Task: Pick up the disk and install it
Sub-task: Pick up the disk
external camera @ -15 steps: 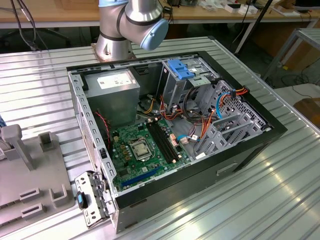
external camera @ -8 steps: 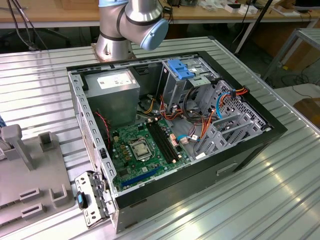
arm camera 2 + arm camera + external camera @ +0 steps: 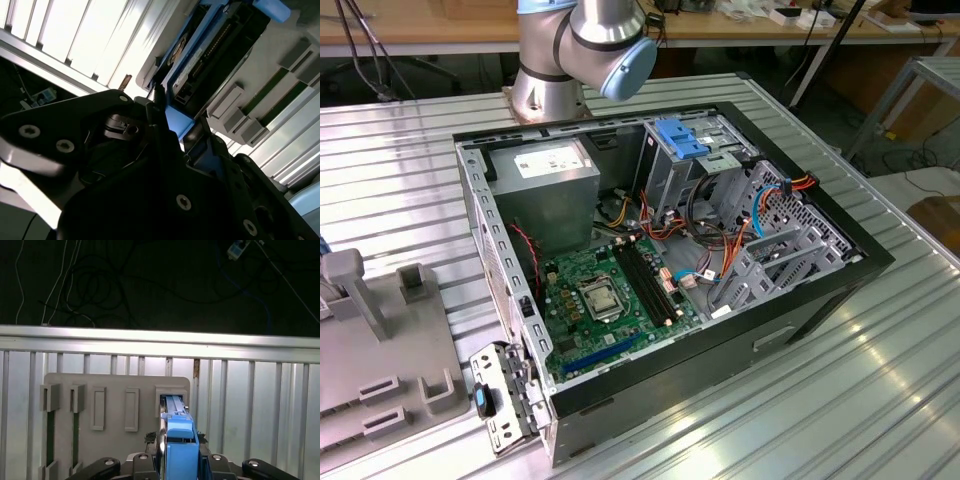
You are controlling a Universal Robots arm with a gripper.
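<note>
A white label [image 3: 550,160] is carried on the big grey metal box [image 3: 545,188] inside the open black computer case [image 3: 820,290], but its print is too small to be made out. The disk [image 3: 179,432], a flat dark grey metal slab framed by bright blue plastic rails, is clamped on edge between the black fingers [image 3: 203,466] of the gripper [image 3: 179,462], which is closed against its two broad sides. In the first wrist view its far end is seated in the end slot of a row, by a corner of the flat grey slotted plastic plate [image 3: 115,385]. That plate is laid on the ribbed metal table [image 3: 260,405], close to the table's edge. The disk's long axis is pointed straight from the gripper into that slot, with one thin blue edge turned towards the camera
</note>
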